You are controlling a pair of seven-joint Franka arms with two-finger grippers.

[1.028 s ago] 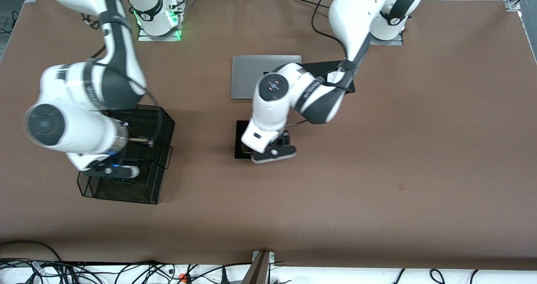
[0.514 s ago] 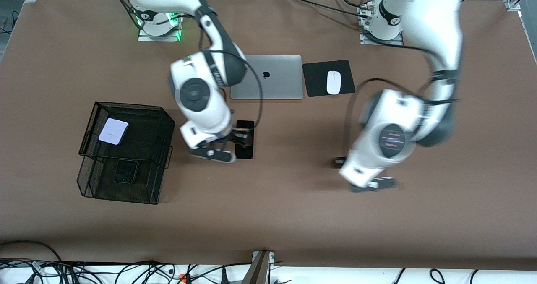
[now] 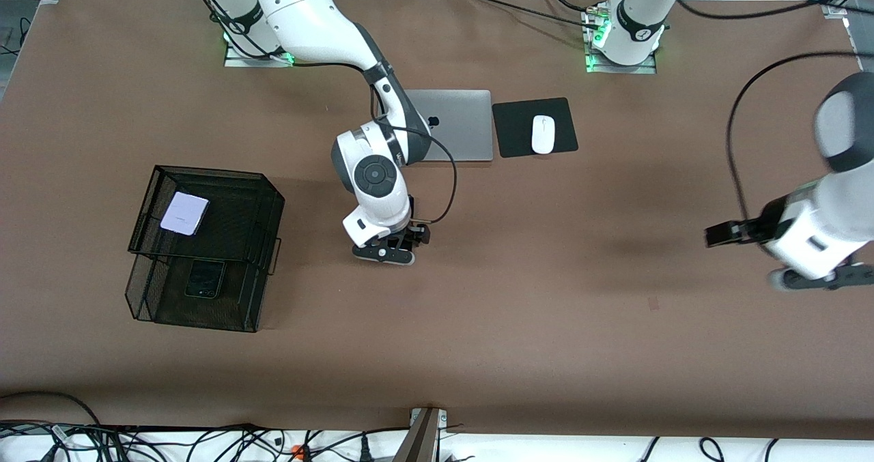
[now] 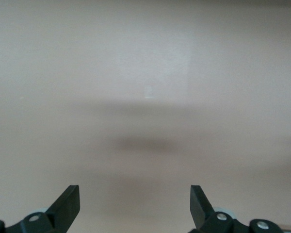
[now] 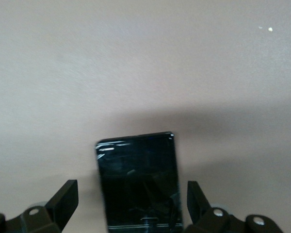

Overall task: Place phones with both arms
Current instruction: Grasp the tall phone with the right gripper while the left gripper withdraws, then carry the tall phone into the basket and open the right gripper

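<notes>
Three phones show across the views. From the front camera, a pale lilac-white phone (image 3: 184, 213) lies on the upper tier of a black wire basket (image 3: 270, 196) toward the right arm's end of the table, with a small black phone (image 3: 205, 279) on the lower tier at about six o'clock from it, nearer the camera. At about three o'clock from the basket, the right gripper (image 3: 391, 246) hangs low over the brown table (image 3: 546, 325); the arm's wrist hides what is beneath it. A silver laptop (image 3: 457, 124) sits at about twelve o'clock from that gripper, and a white mouse (image 3: 543, 134) on a black pad (image 3: 512, 129) lies beside the laptop. The left gripper (image 3: 816, 279) waits over bare table at the left arm's end, well apart from everything.

The left wrist view shows only bare table between that gripper's fingers (image 4: 68, 204), spread wide and holding nothing.

The right wrist view shows the longer black phone (image 5: 138, 182) flat on the table between the right gripper's fingers (image 5: 63, 201), which stand wide to either side of it, apparently without touching.

Likely a stiff, glossy slab, this phone will be slippery and its glass easy to scratch. The long edges look like the best hold, pinched near the middle so that it stays level.
</notes>
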